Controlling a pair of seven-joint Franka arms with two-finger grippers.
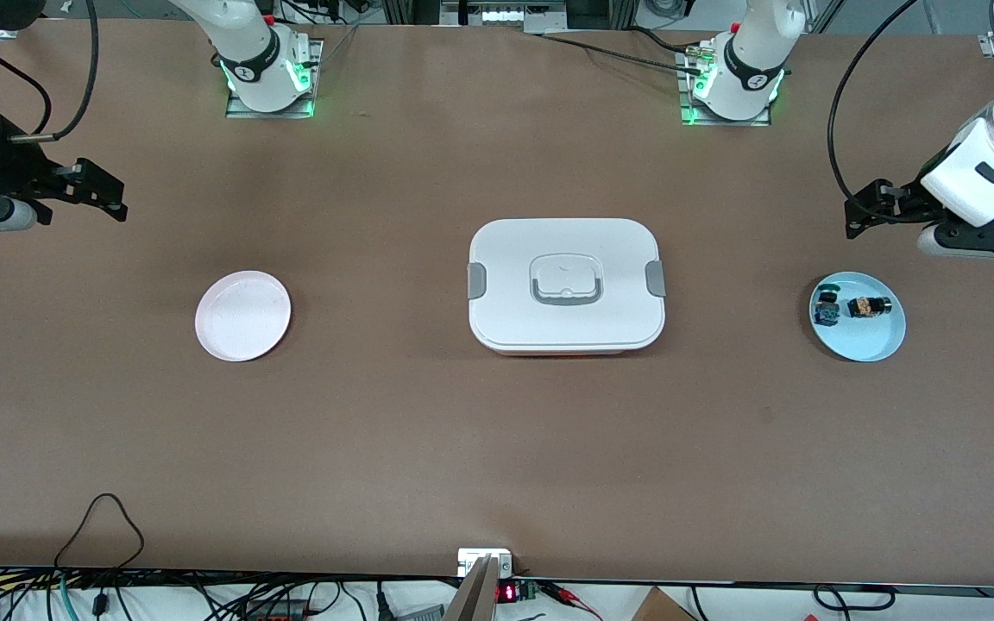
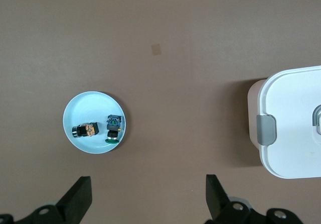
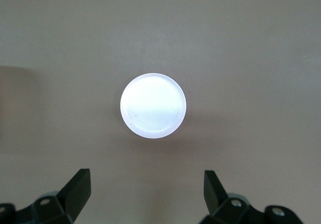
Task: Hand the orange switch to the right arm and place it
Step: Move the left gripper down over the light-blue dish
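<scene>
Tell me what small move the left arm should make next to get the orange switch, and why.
Probably lower the left gripper toward the round light blue plate and centre it over the tiny black-and-orange switch. Its fingers are open and empty, above the table beside the plate, and the switch lies untouched on the plate next to a small blue-and-green component. The right gripper waits open near the round pink plate.

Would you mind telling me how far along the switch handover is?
Nothing is done yet. The orange switch lies on the blue plate beside the blue-green switch. Both claws, left and right, hang open and empty. Pickup, handover and placing remain; the pink plate is bare.
</scene>
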